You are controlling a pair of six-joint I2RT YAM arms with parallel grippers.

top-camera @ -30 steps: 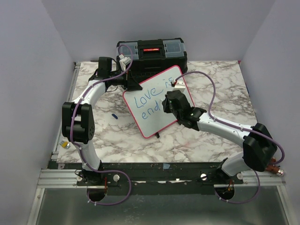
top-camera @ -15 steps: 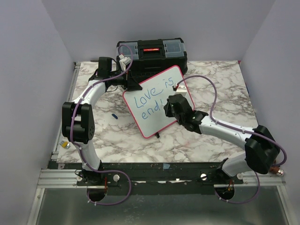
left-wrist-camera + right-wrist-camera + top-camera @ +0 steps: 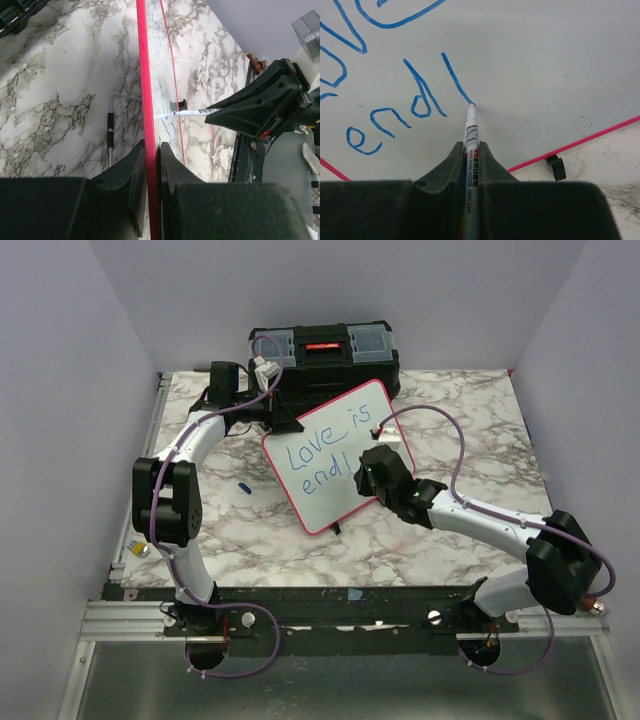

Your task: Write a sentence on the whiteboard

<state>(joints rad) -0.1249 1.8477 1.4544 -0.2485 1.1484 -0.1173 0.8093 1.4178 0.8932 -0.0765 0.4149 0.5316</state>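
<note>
Between the fingers of the right gripper [image 3: 470, 152] a marker [image 3: 471, 127] is clamped, its tip touching the whiteboard [image 3: 545, 60] at the foot of a blue stroke just after "end" in the sentence [image 3: 325, 452]. Across the board, the left gripper [image 3: 152, 150] pinches the pink-red frame, and the board stands tilted on the marble table [image 3: 490, 410]. Behind it sits a black toolbox [image 3: 325, 360], lid shut, contents hidden.

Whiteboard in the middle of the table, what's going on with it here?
The left end effector is clamped on the pink-red frame of the whiteboard, steadying it where it stands on the table. The right end effector grips a marker with its tip on the board, at the bottom of an "l" stroke. The sentence in blue reads "Love is" with "endl" below, so the writing looks unfinished.
</note>
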